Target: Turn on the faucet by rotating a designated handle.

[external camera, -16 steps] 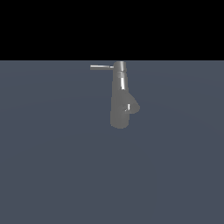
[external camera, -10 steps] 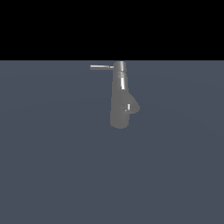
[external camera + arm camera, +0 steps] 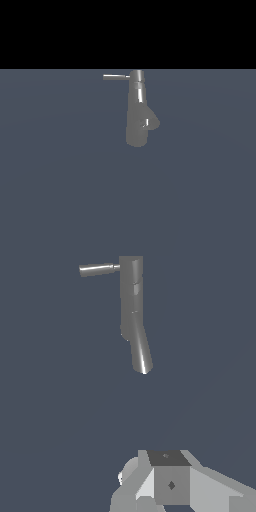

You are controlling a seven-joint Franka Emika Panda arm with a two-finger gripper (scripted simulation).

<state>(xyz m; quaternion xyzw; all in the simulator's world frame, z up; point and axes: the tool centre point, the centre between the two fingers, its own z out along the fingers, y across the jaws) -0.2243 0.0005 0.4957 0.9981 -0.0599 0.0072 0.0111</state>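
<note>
The grey metallic faucet [image 3: 137,117] stands on the dark floor in the middle of the exterior view, with a short stubby bulge [image 3: 151,121] on its side. The handle [image 3: 116,77], a thin straight rod, sticks out from the narrow shiny cap [image 3: 137,76] towards the exterior view's left. The wrist view shows the faucet [image 3: 131,301] and the handle [image 3: 99,269] at a distance from my gripper [image 3: 169,476]. Only blocky grey parts of the gripper show there, well apart from the faucet and holding nothing. The gripper is out of the exterior view.
A flat dark grey-blue floor [image 3: 60,190] spreads all around the faucet, below a black background. No other objects show in either view.
</note>
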